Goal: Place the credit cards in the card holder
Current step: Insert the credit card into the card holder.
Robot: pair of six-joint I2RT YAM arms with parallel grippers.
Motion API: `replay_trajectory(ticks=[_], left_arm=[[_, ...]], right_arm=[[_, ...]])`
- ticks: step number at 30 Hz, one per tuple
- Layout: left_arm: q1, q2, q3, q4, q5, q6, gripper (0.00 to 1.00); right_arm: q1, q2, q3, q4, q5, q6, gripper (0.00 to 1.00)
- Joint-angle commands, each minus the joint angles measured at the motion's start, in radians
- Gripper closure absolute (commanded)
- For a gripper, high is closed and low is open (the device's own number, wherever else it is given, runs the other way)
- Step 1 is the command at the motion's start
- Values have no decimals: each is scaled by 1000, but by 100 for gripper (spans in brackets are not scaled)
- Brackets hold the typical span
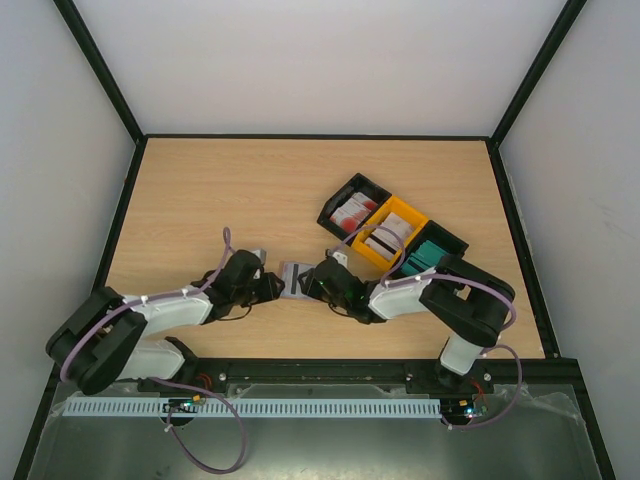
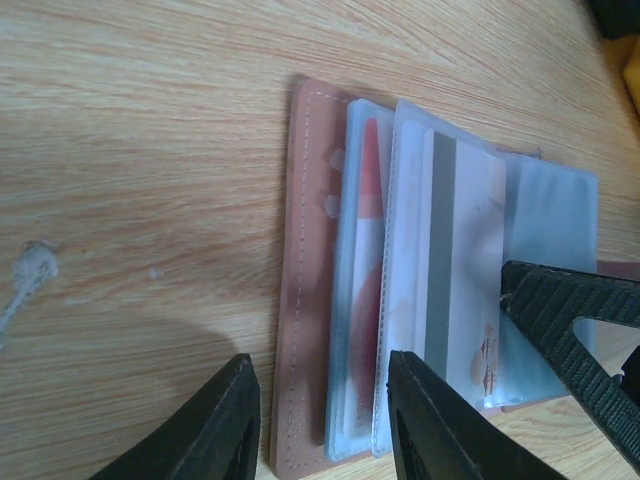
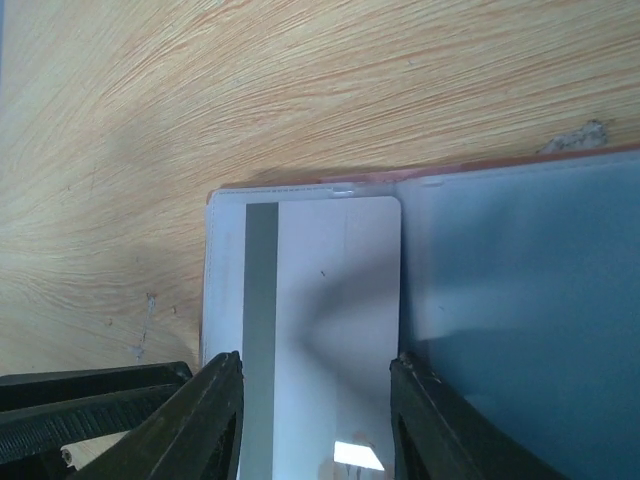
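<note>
Looking down on one light wooden table (image 1: pixel 200 200), I count three plastic trays (image 1: pixel 398 203), two black and one yellow, then one reddish-brown leather card holder (image 2: pixel 290 300) lying open between both arms. My right gripper (image 3: pixel 318 360) clamps one whitish-grey striped card (image 3: pixel 320 280) at its clear sleeves; one red-and-white card (image 2: pixel 365 230) sits sleeved. I cannot tell whether my left gripper (image 2: pixel 322 360), straddling the holder's edge, grips it

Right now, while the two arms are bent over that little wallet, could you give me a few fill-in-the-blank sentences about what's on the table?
The card holder is not folded shut but lies ____ on the wooden table.
The card between the right pincer's fingers is white with a grey ____.
The middle tray of the three is ____.
The cards in the black tray nearest the arms are ____.
Missing words: open; stripe; yellow; teal.
</note>
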Motion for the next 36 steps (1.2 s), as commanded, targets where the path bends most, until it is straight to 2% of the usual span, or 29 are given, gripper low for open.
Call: replay_trajectory(ticks=[1,6,14,19,22,26,29,32,34,36], left_arm=[[-5,35,-13,22,21,14,63],[-5,47,-25,52,33,8,68],[-5,31,-46,62,11,-8,70],[-5,-24,-53,32,-52,-13,67],[-5,-88,-22,-37,-104,4,59],[-4,-203,33,-136,-170,27,48],[-2,-293,92,-222,-210,32,28],[-2,-366,148,-281,-242,55,13],[-1,-403,172,-302,-256,78,4],[0,-428,193,-312,-260,102,0]], right_arm=[[12,25,23,-3,-18,-2,59],[14,38,63,2,-54,-14,60],[14,79,102,35,-107,-9,60],[14,1,95,-64,-7,-53,59],[12,-100,96,-164,100,-113,54],[5,-239,137,-398,223,-259,49],[-14,-328,198,-622,331,-364,52],[-40,-441,203,-756,395,-459,52],[-72,-521,196,-818,417,-502,51],[-122,-590,200,-890,413,-554,49]])
